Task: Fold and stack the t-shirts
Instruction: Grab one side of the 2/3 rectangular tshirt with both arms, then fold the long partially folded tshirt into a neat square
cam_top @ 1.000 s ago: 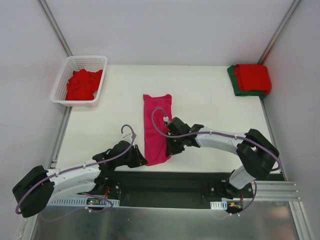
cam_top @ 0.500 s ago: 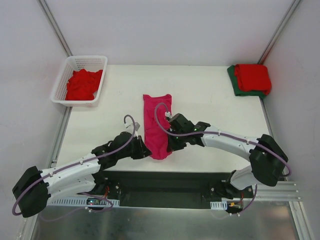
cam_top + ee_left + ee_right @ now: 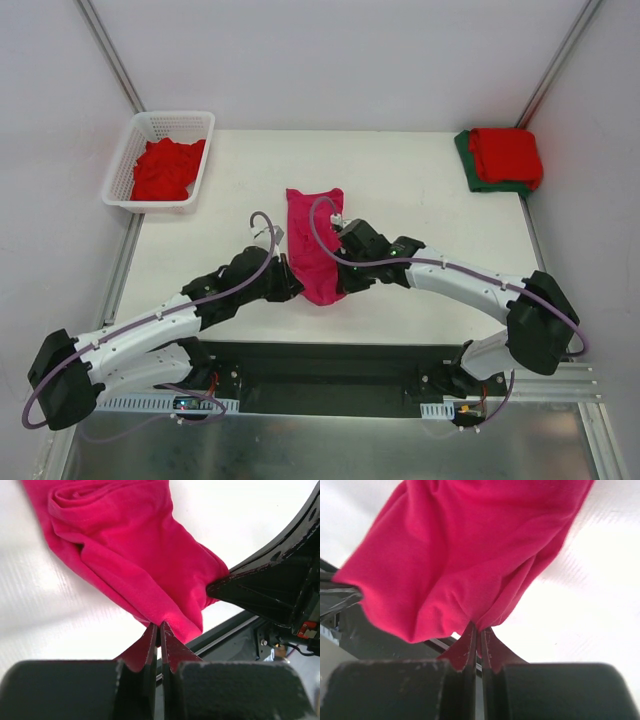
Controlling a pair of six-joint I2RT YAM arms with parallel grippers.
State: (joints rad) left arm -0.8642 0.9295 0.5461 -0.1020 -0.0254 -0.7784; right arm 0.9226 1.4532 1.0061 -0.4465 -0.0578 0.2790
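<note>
Left end effector (image 3: pixel 159 625) and right end effector (image 3: pixel 480 627) are each pinched tight on a near corner of the pink shirt (image 3: pixel 314 225). It lies mid-desk (image 3: pixel 420 210), long axis running straight away from them. The fold likely means carrying the near hem forward onto the far hem.

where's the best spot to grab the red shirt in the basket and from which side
Probably from straight above, pinching a raised fold near the middle of the red shirt. It lies crumpled inside the white basket, whose walls block any sideways approach.
</note>
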